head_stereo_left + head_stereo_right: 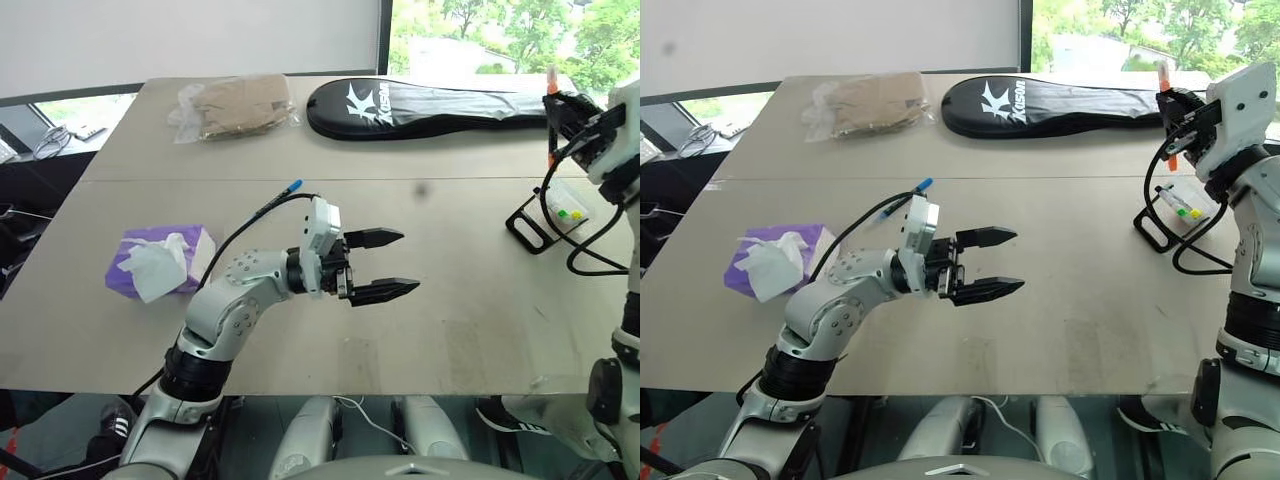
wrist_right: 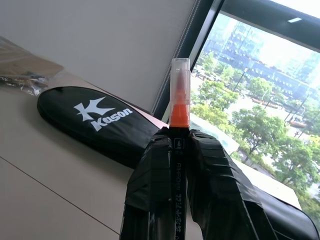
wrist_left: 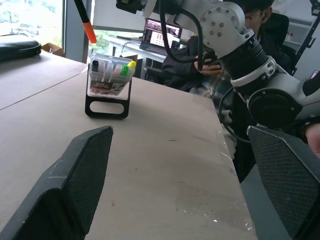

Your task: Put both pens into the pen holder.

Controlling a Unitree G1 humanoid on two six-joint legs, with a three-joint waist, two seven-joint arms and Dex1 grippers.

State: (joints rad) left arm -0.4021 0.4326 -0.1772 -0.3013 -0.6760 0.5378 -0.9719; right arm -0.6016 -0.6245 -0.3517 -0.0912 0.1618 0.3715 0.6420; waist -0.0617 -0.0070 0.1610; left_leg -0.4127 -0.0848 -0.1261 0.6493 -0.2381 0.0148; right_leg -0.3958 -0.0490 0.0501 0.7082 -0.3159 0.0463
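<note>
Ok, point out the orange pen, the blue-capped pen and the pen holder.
orange pen [image 2: 179,107]: right wrist view, orange band under its clear cap.
blue-capped pen [image 1: 293,185]: left eye view, blue cap.
pen holder [image 3: 107,80]: left wrist view, clear front wall.

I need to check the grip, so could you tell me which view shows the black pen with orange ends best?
The right wrist view: the black pen with orange ends stands clamped between the right gripper fingers. The left wrist view catches its lower orange end above the clear pen holder; the eye views show little.
</note>
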